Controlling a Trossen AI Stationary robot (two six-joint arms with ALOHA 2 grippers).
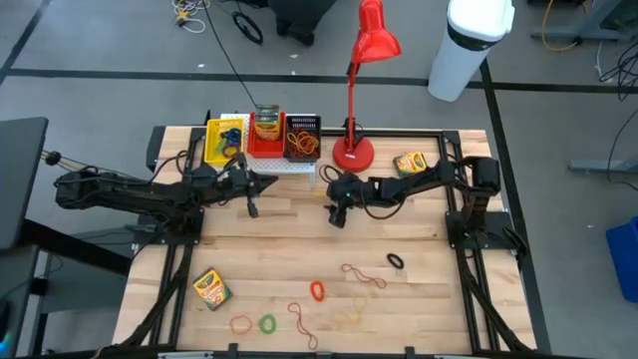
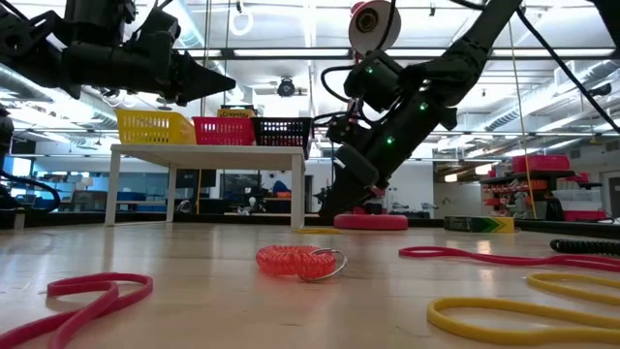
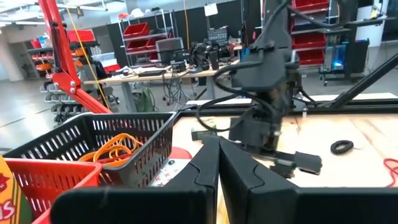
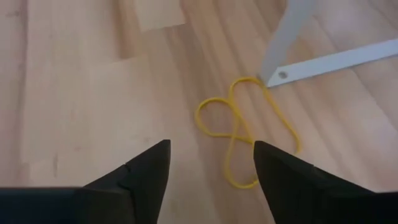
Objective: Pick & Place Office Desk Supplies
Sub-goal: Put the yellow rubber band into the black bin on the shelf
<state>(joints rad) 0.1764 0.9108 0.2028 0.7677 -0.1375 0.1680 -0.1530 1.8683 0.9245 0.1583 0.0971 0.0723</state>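
**Right gripper over yellow rubber band**

Right gripper (image 4: 210, 168): spread wide, empty, hovering above the yellow rubber band (image 4: 239, 134) at frame centre, beside the foot of the white rack (image 4: 323, 59). Left gripper (image 3: 217, 171): closed, nothing held, near the black basket (image 3: 124, 140) at lower left.

Handling, as judged: light, limp, flat on wood; likely to slip. Pinch across one strand of the crossed loop.

Seen clearly only in right wrist view; in high view, hidden under the arm. High view places the crayon boxes (image 1: 210, 288).

open: centre boards (image 1: 299, 249) | blocked: lamp (image 1: 354, 150) (rack (image 1: 289, 165) beside)
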